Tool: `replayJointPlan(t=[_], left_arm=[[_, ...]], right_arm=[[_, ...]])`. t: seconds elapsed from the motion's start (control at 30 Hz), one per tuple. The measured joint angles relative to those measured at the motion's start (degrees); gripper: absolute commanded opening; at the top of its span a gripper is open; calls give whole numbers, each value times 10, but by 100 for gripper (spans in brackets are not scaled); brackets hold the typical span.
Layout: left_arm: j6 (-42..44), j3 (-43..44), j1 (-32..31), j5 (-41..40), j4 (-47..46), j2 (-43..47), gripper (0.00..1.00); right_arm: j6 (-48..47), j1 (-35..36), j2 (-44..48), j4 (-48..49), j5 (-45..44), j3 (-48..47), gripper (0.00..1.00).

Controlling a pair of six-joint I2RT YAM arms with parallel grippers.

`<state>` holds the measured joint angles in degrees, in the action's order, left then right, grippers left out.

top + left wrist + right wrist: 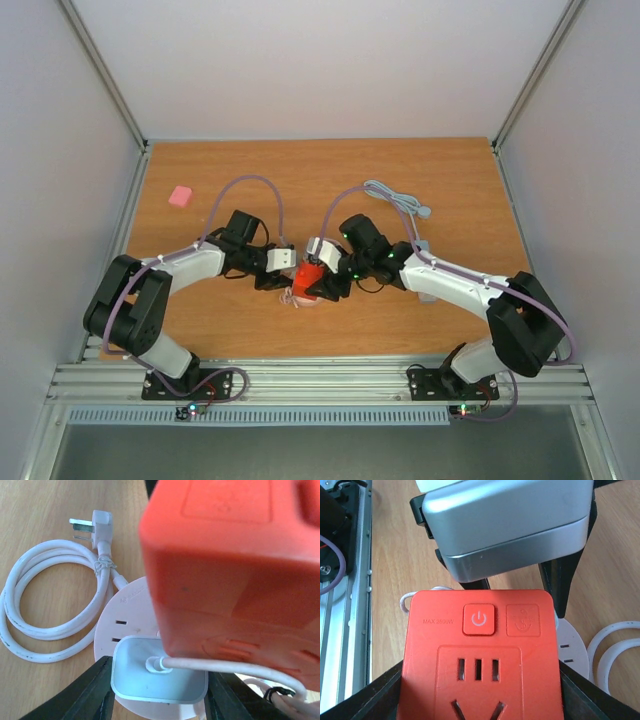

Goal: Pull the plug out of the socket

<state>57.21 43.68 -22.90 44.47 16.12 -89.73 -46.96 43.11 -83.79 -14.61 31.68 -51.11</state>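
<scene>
Orange power cube (479,655) clamped in right tool (480,700); left tool (160,696) closed on white plug (159,674) seated in round socket (126,614).

We see an orange-red power cube (478,675), a white plug (150,690) with a white lead on a pale pink round socket (127,605), and a white coiled cable (45,605). The surface (300,160) is warm brown wood grain, with a small pink block (180,196). The left claw (159,680) and right claw (478,695) are black; the arms' cables (255,182) are purple.

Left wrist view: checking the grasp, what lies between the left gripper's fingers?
The white square plug, seated in the round white socket, as the left wrist view shows.
</scene>
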Motion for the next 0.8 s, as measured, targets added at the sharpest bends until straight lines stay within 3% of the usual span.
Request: replayJointPlan(t=[0.13, 0.23, 0.5, 0.8], left_arm=[[-9, 9, 0, -15, -1, -3, 39], [-19, 16, 1, -25, 3, -3, 59], [-56, 39, 19, -65, 66, -3, 99], [-86, 97, 41, -62, 98, 59, 100]], right_arm=[[0, -6, 3, 0, -1, 3, 22], [2, -22, 10, 0, 4, 6, 23], [23, -78, 39, 0, 43, 6, 23], [105, -141, 39, 2, 120, -7, 25]])
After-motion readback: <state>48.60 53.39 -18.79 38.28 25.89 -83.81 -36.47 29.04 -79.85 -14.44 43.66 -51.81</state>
